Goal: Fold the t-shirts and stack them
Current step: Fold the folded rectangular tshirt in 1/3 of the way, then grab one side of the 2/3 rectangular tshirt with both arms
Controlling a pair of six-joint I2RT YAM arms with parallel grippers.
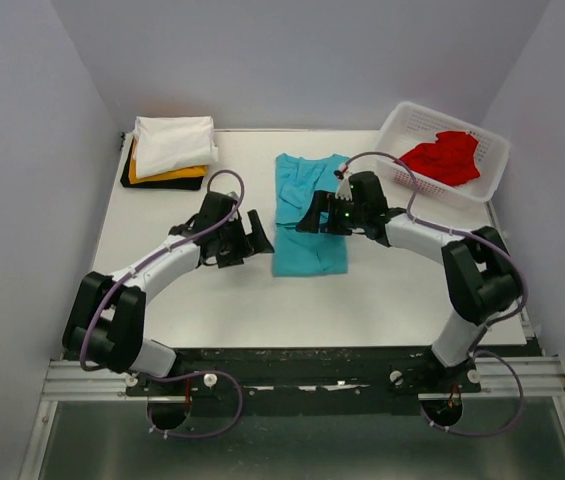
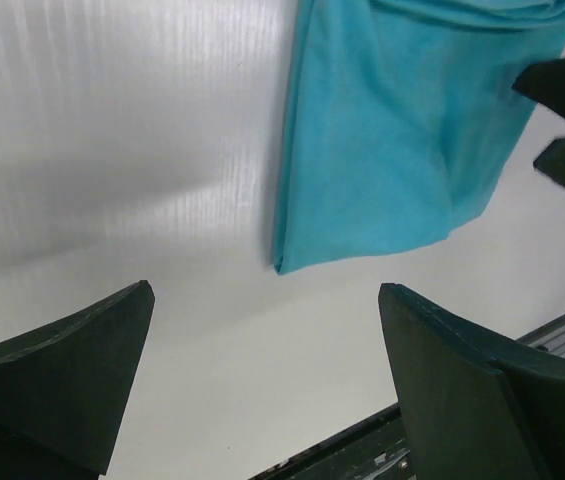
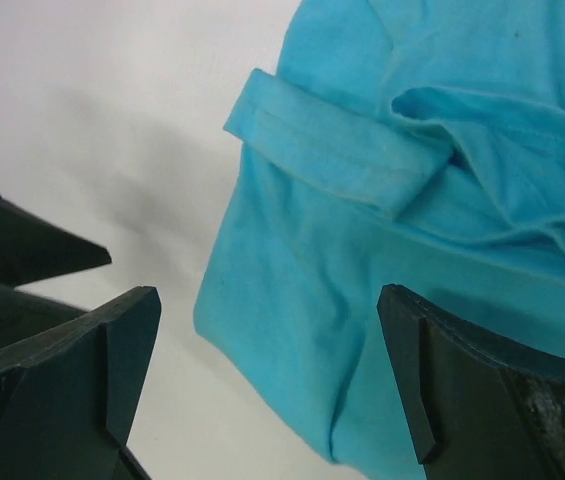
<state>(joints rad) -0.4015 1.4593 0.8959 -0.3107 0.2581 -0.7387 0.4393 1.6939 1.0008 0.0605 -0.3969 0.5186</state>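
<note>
Top external view: a soft teal-blue cloth t-shirt, folded lengthwise, lies mid-table. The left gripper at its nine o'clock and the right gripper above its centre both gape wide, holding nothing.

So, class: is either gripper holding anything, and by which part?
Nothing is held: the left gripper and right gripper are both open; the teal t-shirt lies free.

Spread wide and gripping nothing, right claw above white tabletop, with rumpled teal t-shirt lying between and ahead of its fingers, folded sleeve farther ahead.
</note>
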